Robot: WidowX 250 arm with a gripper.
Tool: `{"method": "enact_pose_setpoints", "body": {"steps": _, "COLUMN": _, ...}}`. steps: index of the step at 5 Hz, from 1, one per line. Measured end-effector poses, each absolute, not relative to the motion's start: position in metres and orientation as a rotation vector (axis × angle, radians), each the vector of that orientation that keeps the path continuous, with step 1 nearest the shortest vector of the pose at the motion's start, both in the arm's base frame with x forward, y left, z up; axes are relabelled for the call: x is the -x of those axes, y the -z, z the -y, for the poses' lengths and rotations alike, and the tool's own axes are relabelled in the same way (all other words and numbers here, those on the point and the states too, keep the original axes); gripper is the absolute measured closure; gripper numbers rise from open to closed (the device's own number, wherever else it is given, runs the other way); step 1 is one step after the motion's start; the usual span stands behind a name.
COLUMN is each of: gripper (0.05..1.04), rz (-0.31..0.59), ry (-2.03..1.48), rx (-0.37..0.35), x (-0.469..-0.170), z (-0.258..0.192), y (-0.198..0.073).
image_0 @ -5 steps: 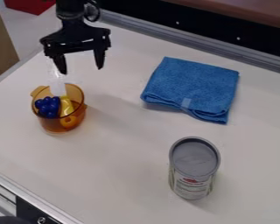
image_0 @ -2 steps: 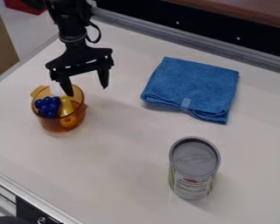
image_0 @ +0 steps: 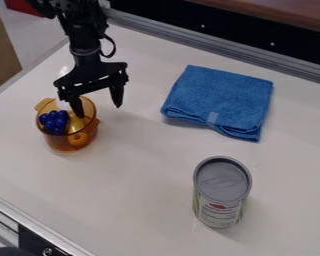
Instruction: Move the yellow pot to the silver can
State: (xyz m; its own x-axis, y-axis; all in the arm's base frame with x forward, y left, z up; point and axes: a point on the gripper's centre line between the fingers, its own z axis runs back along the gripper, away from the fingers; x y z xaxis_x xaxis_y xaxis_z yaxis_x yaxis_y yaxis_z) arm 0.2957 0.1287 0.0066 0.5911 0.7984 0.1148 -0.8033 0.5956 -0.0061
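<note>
Standing apart, one pot (image_0: 60, 144), one can (image_0: 221, 194)

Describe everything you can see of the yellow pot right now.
The pot is amber-yellow and see-through, like tinted plastic or glass, round and open-topped, with small handles on opposite sides of its rim. It stands upright on the left part of the white table. Inside are a dark blue bunch, a yellow piece and something orange. The open gripper has one finger over the pot's mouth, the other outside its rim; whether either touches the pot I cannot tell.
</note>
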Motion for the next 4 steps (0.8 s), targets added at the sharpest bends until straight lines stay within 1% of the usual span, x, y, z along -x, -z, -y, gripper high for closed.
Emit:
{"method": "enact_pose_setpoints", "body": {"steps": 1, "gripper": 0.083, "rz": 0.076, "ry": -0.968, "rx": -0.044, "x": -0.295, "z": -0.128, "y": -0.001}}
{"method": "enact_pose_setpoints", "body": {"steps": 3, "gripper": 0.083, "rz": 0.073, "ry": -1.006, "rx": -0.009, "x": -0.297, "z": -0.129, "y": 0.002}}
{"method": "enact_pose_setpoints", "body": {"steps": 4, "gripper": 0.083, "rz": 0.077, "ry": -0.993, "rx": -0.034, "x": -0.297, "z": -0.129, "y": 0.011}}
